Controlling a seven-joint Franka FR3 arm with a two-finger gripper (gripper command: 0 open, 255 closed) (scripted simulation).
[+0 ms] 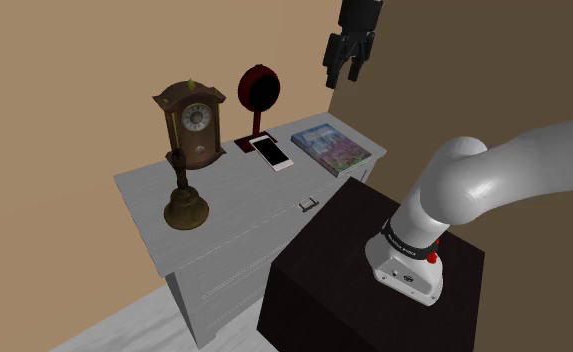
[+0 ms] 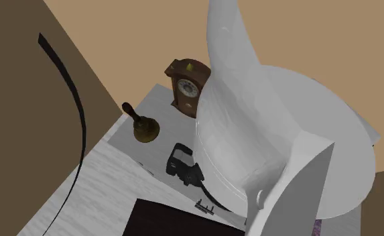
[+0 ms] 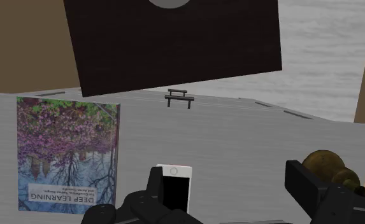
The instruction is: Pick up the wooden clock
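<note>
The wooden clock stands upright at the back of the grey cabinet top. It has a brown arched case, a pale dial and a gold knob on top, and it also appears in the second exterior view. My black gripper hangs high above the cabinet's right end in the shoulder view, well away from the clock. In the wrist view the gripper is open with nothing held. Far below, a white phone lies by one finger.
A brass bell stands in front of the clock. A dark red round mirror, the phone and a flowery book lie to the shoulder view's right. The black stand adjoins the cabinet; a drawer handle faces it.
</note>
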